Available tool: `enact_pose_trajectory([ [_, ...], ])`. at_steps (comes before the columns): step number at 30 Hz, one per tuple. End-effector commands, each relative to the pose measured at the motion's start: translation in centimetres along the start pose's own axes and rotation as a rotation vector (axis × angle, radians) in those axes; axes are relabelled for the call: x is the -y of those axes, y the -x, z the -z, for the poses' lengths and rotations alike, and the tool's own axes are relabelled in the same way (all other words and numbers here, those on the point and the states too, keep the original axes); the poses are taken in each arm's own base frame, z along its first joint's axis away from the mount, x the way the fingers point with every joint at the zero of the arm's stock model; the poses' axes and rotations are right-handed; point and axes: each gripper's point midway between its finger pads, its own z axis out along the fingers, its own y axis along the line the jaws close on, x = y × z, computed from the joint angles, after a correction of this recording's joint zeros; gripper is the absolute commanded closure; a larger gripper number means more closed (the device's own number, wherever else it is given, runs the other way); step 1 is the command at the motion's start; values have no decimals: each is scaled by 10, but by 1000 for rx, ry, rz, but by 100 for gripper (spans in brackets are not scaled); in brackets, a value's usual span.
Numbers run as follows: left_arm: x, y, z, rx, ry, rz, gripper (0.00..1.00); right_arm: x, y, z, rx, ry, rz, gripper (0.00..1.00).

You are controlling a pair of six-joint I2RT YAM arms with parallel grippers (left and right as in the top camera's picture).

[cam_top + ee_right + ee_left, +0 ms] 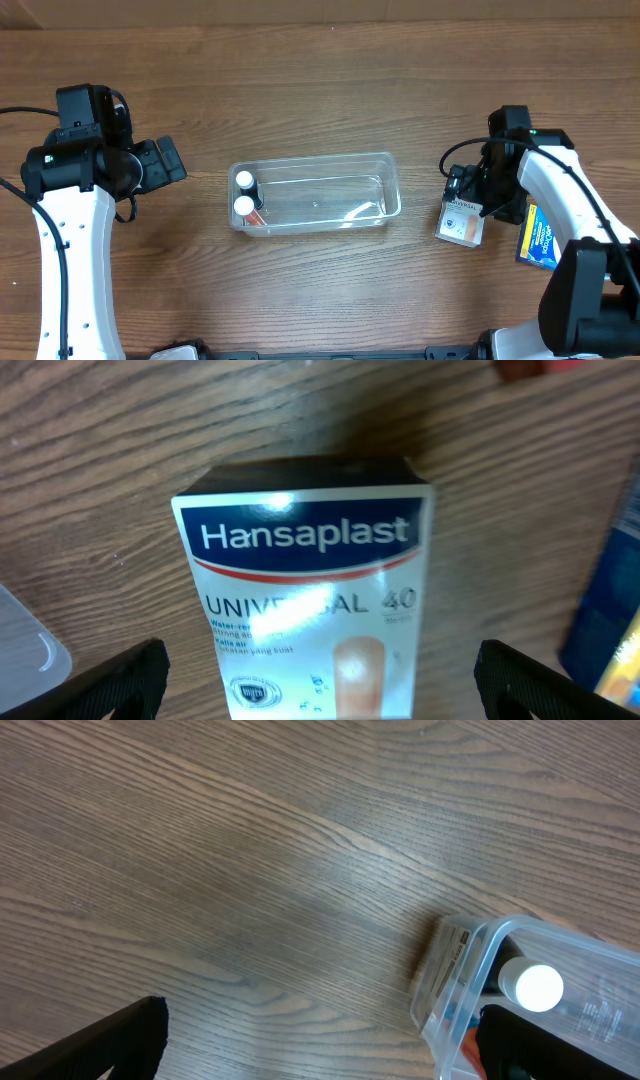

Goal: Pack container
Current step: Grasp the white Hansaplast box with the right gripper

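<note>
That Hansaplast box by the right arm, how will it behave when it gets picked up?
Probably light: the plaster box looks like thin card, marked 40. Squeezed hard, it would likely dent. Its glossy face shows glare, so it may slip a little, though with flat sides it should not roll.

left arm [70, 240]: white link runs up from the near left edge to a black wrist block, and the tool end points right, toward centre. left jaws stand wide apart. in the wrist view, the left fingers [110, 1040] show as dark tips at the two lower corners.

right arm [560, 190]: white link curves up from the near right corner, folds over at the black wrist and points down and inward. right jaws stand wide apart. the right fingers [560, 680] show as dark tips at the two lower corners, with neither tip in contact.
</note>
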Motion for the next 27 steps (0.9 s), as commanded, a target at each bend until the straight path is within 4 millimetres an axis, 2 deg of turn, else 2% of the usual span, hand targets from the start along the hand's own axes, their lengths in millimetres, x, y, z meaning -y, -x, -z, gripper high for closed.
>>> enact_pose_trajectory([
  [1, 1, -1, -1, -3, -13, -18, 0, -2, -11, -16, -31, 23, 25, 0],
  [6, 1, -1, -1, -4, -13, -18, 0, -1, -12, -23, -50, 18, 23, 0],
  [11, 1, -1, -1, -4, -13, -18, 0, 2, -18, -41, -118, -2, 14, 0],
  [14, 1, -2, -1, -5, -14, -18, 0, 2, -18, -42, -117, -2, 14, 0],
  [17, 1, -3, -1, -9, -15, -18, 0, 2, -18, -41, -118, -2, 14, 13],
  [18, 1, -3, -1, -9, -15, -18, 0, 2, -18, -41, -118, -2, 14, 20],
  [19, 1, -3, -1, -10, -15, -18, 0, 2, -18, -41, -120, -3, 14, 23],
  [25, 1, -3, -1, -9, -15, -18, 0, 2, -18, -41, -120, -3, 9, 24],
  [27, 1, -3, -1, -9, -15, -18, 0, -2, -12, -29, -116, 2, 6, 24],
])
